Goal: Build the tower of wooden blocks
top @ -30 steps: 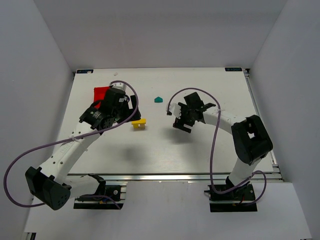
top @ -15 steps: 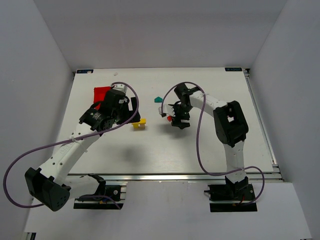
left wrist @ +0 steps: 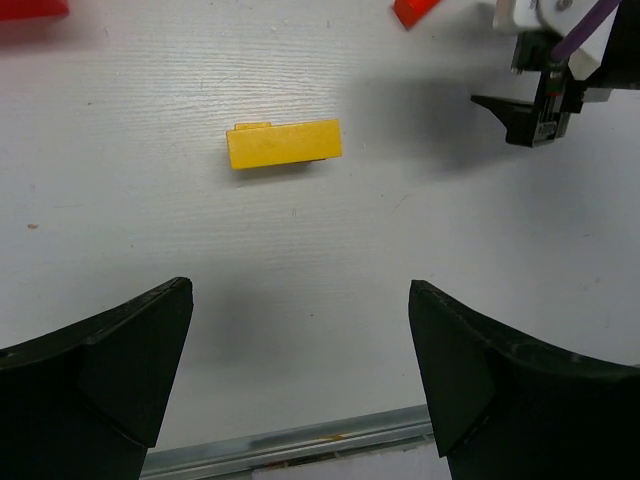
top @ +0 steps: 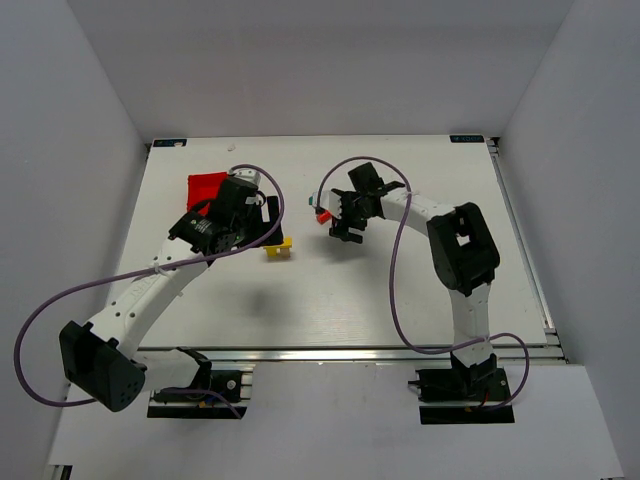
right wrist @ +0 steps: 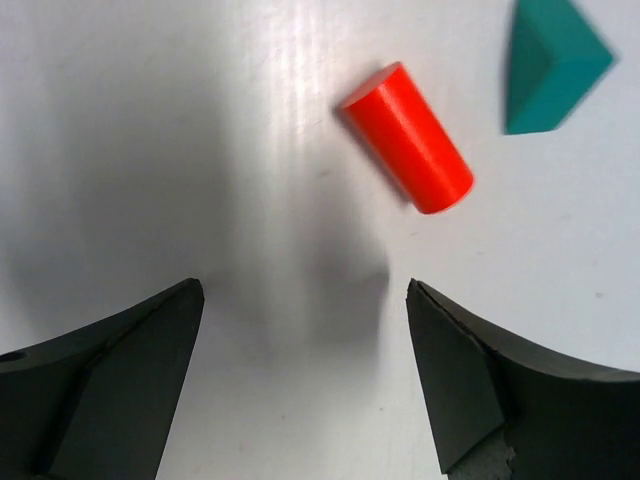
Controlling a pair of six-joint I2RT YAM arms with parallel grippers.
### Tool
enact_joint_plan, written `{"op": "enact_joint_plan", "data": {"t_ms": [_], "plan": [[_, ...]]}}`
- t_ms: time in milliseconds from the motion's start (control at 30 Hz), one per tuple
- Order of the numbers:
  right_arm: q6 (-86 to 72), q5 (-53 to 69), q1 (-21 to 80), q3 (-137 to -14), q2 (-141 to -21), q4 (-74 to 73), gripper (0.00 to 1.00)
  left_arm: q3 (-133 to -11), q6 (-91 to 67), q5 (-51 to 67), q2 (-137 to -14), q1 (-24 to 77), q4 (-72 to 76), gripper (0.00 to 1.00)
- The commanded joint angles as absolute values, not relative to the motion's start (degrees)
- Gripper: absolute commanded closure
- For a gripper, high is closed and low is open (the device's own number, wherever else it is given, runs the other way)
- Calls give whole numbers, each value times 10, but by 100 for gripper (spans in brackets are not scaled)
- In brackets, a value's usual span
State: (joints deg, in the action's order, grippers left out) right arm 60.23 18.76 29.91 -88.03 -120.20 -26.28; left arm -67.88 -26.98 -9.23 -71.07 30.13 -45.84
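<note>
The left hand (left wrist: 298,300) was seen spread wide and empty, high above the table near the yellow block (left wrist: 284,145), which was laid flat across two small blocks. To the right of that block and farther back, the red cylinder (right wrist: 408,137) and the teal block (right wrist: 550,60) were found lying apart, unstacked. The right hand (right wrist: 303,295), also right of the yellow block, was opened wide with nothing gripped.

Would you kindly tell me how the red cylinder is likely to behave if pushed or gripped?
The red cylinder lies on its curved side on the table, so a push would probably roll it. It looks solid and stiff, unlikely to deform. Its smooth, glossy paint may slip in a grip.
</note>
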Motion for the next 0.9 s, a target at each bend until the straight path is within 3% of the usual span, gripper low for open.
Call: {"op": "enact_joint_plan", "data": {"t_ms": [0, 400, 533, 867], "plan": [[516, 197, 301, -836, -1157, -76, 12, -691, -269, -101, -706, 301, -455, 2], [504, 270, 307, -851, -1158, 1, 11, -686, -265, -105, -688, 301, -461, 2], [555, 312, 308, -902, -1193, -75, 12, -686, -265, -105, -684, 300, -461, 2], [533, 285, 309, -1019, -1288, -133, 18, -684, -263, -110, -679, 299, -466, 2]]}}
